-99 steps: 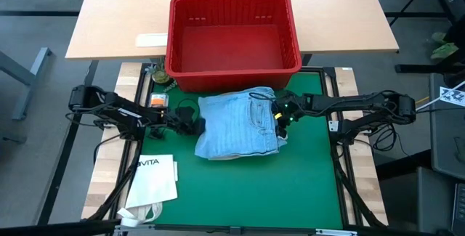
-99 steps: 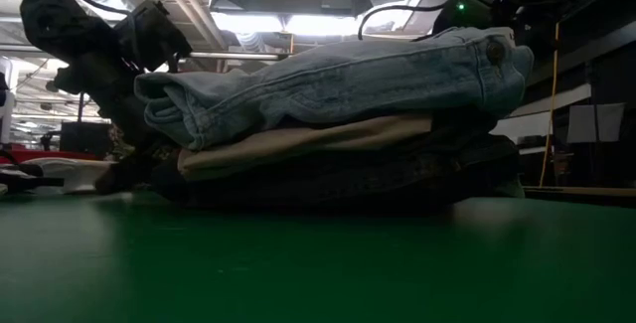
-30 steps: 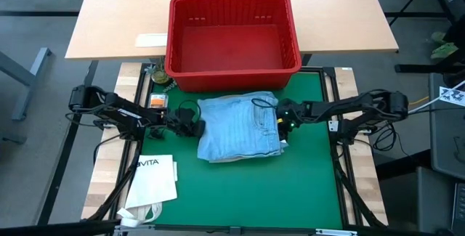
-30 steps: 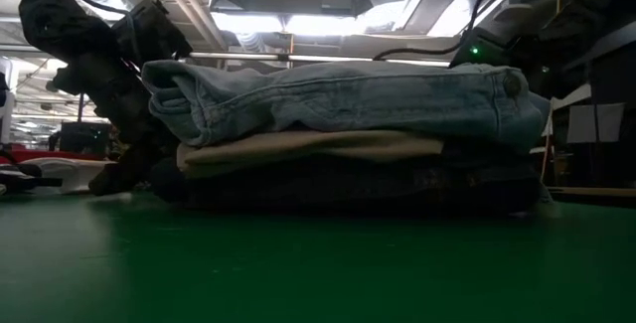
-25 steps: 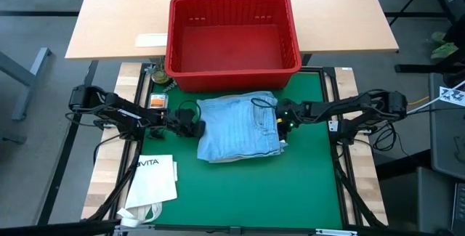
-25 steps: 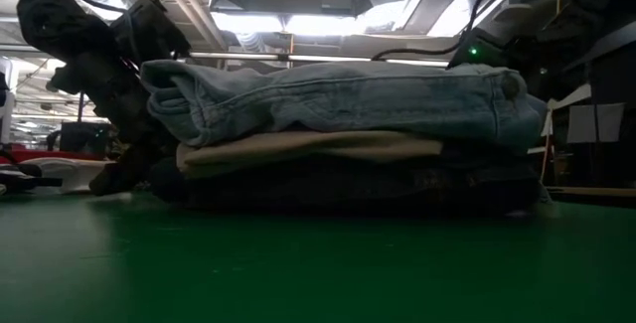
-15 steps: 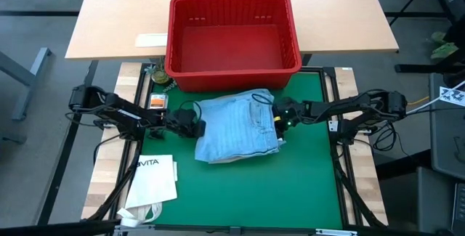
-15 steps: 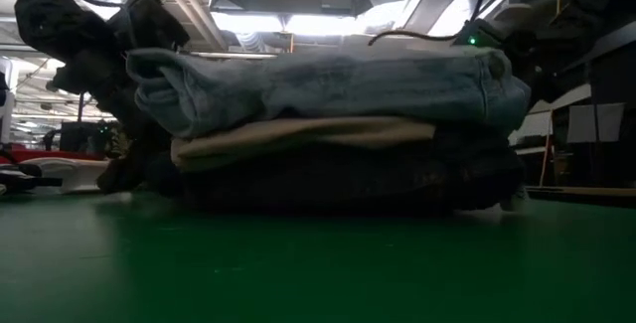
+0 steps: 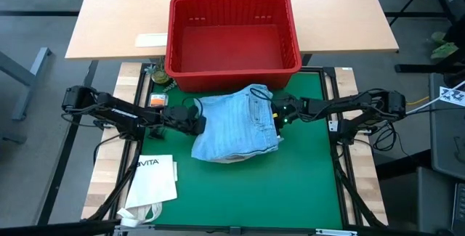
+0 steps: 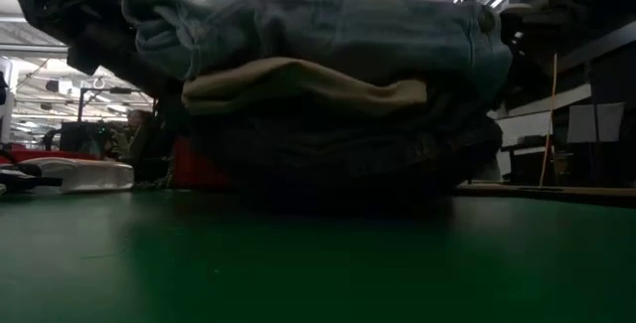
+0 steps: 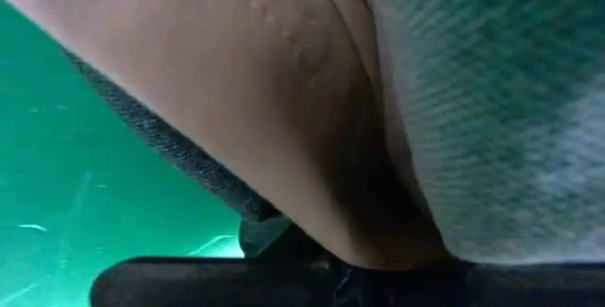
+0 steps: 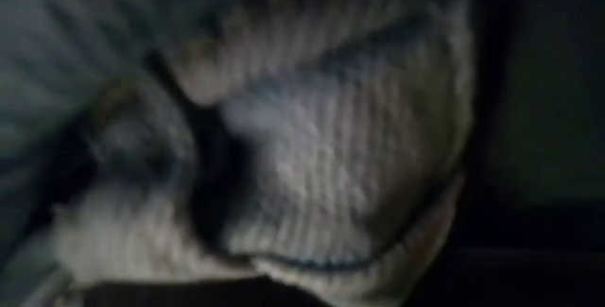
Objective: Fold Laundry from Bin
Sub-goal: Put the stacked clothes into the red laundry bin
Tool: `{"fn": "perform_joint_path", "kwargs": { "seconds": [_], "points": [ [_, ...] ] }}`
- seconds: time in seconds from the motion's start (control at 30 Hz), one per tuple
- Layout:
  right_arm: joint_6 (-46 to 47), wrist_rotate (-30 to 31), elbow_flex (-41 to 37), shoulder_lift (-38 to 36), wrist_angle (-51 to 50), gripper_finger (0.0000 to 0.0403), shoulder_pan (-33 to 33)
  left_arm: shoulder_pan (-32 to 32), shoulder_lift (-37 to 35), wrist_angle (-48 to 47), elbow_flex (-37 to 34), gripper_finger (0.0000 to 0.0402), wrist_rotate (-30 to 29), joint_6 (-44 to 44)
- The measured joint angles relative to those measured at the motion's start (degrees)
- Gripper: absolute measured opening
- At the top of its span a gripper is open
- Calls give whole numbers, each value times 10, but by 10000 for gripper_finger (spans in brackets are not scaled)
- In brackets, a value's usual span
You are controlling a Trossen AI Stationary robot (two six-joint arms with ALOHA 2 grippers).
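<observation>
The laundry is a folded stack on the green mat just in front of the red bin. Light blue jeans lie on top, a khaki garment under them, and dark garments at the bottom. My left gripper is shut on the stack's left end and my right gripper on its right end. Both ends are raised, and the dark underside sags to the mat in the middle. My left gripper has the stack's left end, coming from the table's left and slanting a little down. Khaki, denim and dark grey layers fill its wrist view. Which layers sit between the fingers is hidden by the cloth. My right gripper has the stack's right end, reaching in from the table's right and slanting down. Denim folds crowd its wrist view and hide the fingers. That end is lifted off the mat.
A white paper bag printed VITA lies at the mat's near left. The bin stands right behind the stack, its inside showing only red floor. A small orange item sits by my left arm. Bare green mat lies in front of the stack.
Both grippers have shut on the stack's ends and risen, tipping upward. The stack has been squeezed narrower and its ends lifted off the mat, while its middle underside stays down. It has shifted slightly toward the bin.
</observation>
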Motion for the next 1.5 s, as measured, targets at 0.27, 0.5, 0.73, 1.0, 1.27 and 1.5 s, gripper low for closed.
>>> {"fn": "perform_joint_path", "kwargs": {
  "seconds": [0.27, 0.5, 0.73, 1.0, 1.27, 1.5],
  "points": [
    [-3, -31, 35, -1, -3, 6, 0, 0, 0, -2, 36, 3, 23, 36],
    [-17, -46, 56, -1, -8, 4, 0, -3, 0, -3, 54, 2, 34, 50],
    [-19, -60, 75, -2, -8, 6, 0, -3, -22, -6, 70, 2, 39, 71],
    [-26, -41, 79, -54, -11, 6, 0, -2, -76, -12, 73, 2, 9, 77],
    [-12, -23, 80, -87, -11, 5, 0, -1, -94, -13, 101, 2, -18, 94],
    [-8, -25, 80, -87, 31, 3, 0, -1, -94, -89, 174, 2, -16, 152]
  ]
}}
